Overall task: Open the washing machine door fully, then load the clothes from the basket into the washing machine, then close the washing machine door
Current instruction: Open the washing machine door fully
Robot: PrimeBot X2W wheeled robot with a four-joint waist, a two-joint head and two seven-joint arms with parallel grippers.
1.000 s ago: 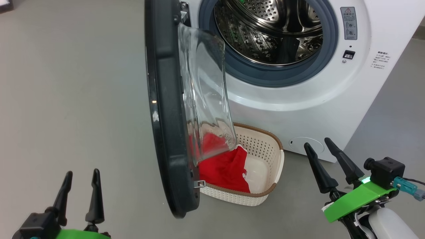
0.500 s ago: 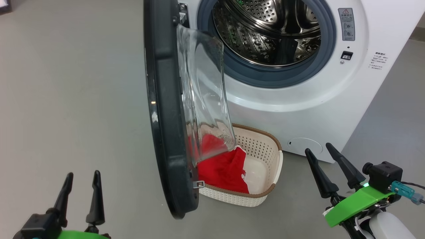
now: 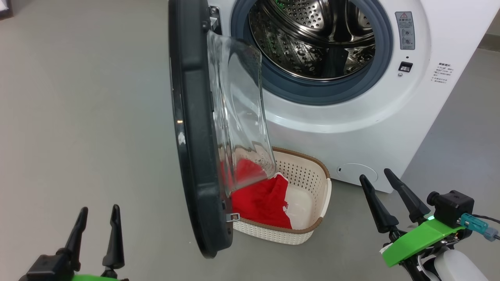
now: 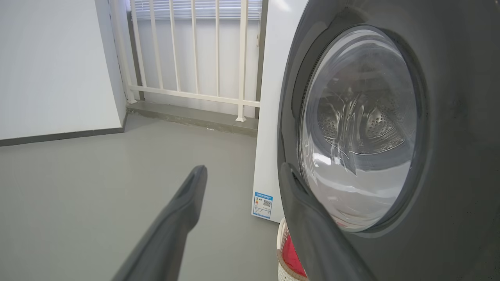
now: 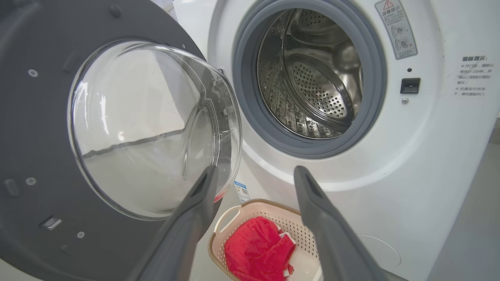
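The white washing machine [image 3: 351, 132] stands ahead with its steel drum [image 3: 312, 39] exposed and nothing visible inside. Its black round door [image 3: 191, 136] hangs swung out to the left, edge-on in the head view, glass bowl [image 3: 240, 113] facing the machine. Below it on the floor sits the cream basket [image 3: 312, 187] holding red clothes [image 3: 261, 199], partly hidden by the door. My left gripper [image 3: 97, 214] is open at lower left, on the door's outer side [image 4: 449, 117]. My right gripper [image 3: 377, 175] is open at lower right, right of the basket [image 5: 234, 218], and its wrist view shows the clothes [image 5: 258, 249].
Grey floor [image 3: 78, 117] spreads to the left of the door. In the left wrist view a white wall [image 4: 54, 66] and a white railing [image 4: 195, 58] stand behind the machine. The machine's round cap [image 3: 357, 173] is low on its front.
The head view has shifted slightly, so the machine and basket sit a little differently in it. Both grippers stay open and hold about the same places; the door and clothes have not moved.
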